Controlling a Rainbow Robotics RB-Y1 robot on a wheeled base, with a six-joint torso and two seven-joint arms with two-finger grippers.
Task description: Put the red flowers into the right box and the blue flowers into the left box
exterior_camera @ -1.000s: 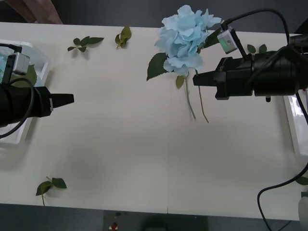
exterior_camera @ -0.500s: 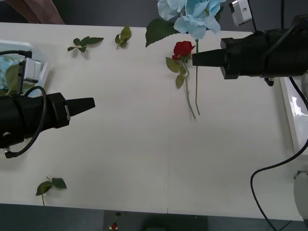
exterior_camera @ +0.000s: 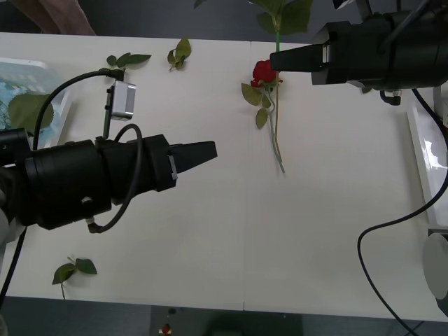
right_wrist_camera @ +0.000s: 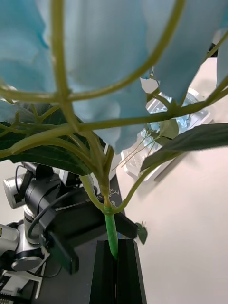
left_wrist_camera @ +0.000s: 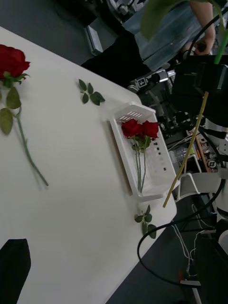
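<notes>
My right gripper [exterior_camera: 274, 61] is clenched on a blue flower's stem [right_wrist_camera: 111, 233], lifted above the red rose [exterior_camera: 263, 72] lying on the table [exterior_camera: 315, 210]. My left gripper [exterior_camera: 210, 149], fingers apart and empty, hovers left of that rose.

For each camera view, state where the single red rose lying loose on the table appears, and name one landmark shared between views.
Front view: red rose on the table's far side, beside the right gripper.
Left wrist view: rose at the picture's edge.
Right wrist view: not in it.
Shared landmark: right box, also at the front view's edge.
</notes>
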